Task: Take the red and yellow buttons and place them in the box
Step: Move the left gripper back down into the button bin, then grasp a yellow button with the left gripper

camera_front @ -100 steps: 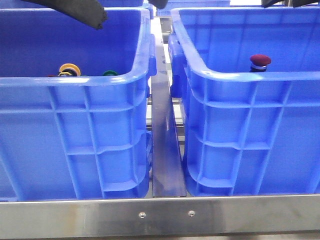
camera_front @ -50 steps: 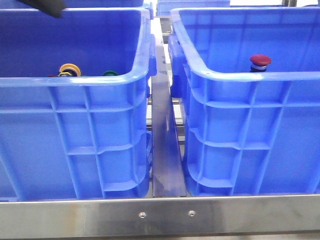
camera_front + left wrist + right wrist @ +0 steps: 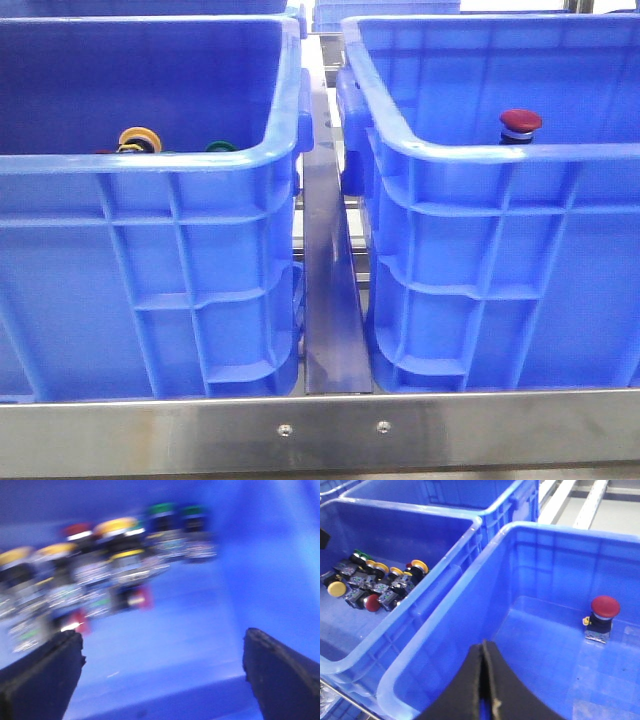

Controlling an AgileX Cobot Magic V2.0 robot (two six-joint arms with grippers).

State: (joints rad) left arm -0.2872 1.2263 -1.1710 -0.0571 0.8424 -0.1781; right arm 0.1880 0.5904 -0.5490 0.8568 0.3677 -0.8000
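Note:
In the front view the right blue crate holds one red button, upright on its floor; it also shows in the right wrist view. The left blue crate holds several buttons; a yellow ring top shows over its rim. My left gripper is open and empty above that crate, facing a blurred row with a yellow button and a red button. My right gripper is shut and empty above the right crate's near rim.
Green buttons stand in the same row; one shows in the front view. A steel rail runs between the crates and a steel bar crosses in front. More blue crates stand behind.
The dark arm part over the left crate's back edge has moved left and up, out of the front view. The buttons and crates have not moved.

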